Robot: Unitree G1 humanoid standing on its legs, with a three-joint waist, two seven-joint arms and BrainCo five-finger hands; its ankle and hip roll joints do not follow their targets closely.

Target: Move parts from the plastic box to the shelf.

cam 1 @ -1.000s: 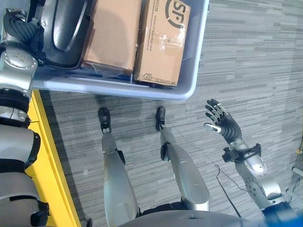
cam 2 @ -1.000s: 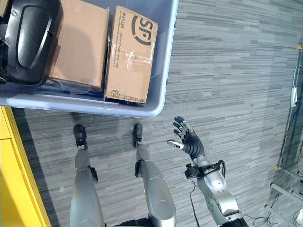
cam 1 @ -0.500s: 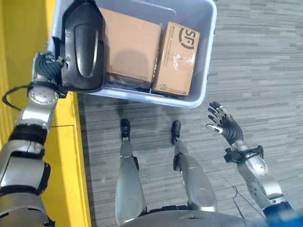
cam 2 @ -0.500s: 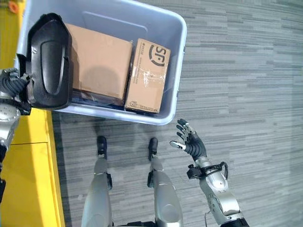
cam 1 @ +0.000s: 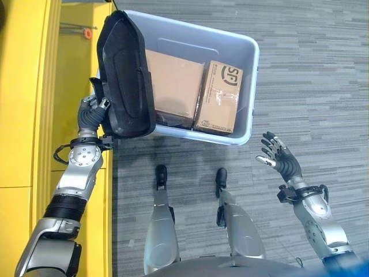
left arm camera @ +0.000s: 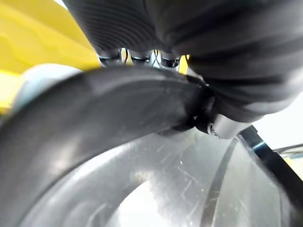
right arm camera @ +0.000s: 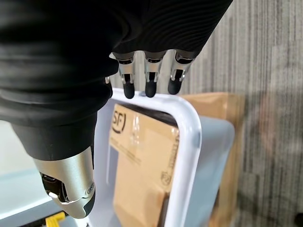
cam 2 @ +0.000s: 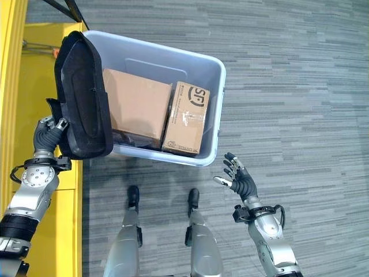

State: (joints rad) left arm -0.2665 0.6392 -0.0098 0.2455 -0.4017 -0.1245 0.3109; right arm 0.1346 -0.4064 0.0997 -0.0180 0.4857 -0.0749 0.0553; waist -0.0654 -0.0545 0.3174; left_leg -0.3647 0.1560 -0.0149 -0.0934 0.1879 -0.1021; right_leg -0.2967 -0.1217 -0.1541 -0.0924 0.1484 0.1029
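Note:
A large black moulded part point(cam 1: 124, 75) is held up, tilted, over the left rim of the pale blue plastic box point(cam 1: 249, 107), next to the yellow shelf point(cam 1: 34, 86). My left hand point(cam 1: 92, 112) is shut on the part's lower left edge; in the left wrist view its fingers point(left arm camera: 137, 56) curl over the black part point(left arm camera: 109, 109). Two cardboard boxes point(cam 1: 173, 86) point(cam 1: 222, 95) lie inside the plastic box. My right hand point(cam 1: 279, 161) hangs open to the right of the box, above the floor, holding nothing. Its fingers point(right arm camera: 149, 85) point toward the box rim point(right arm camera: 187, 142).
The yellow shelf point(cam 2: 37, 69) runs along the left side, with a small orange item point(cam 1: 86, 33) on it at the back. Grey striped carpet point(cam 1: 311, 69) spreads to the right of the box and in front of it.
The view has pulled back and shifted. My left hand has lifted the black part from the box's left side and holds it in the air nearer the yellow shelf. The right hand stays open.

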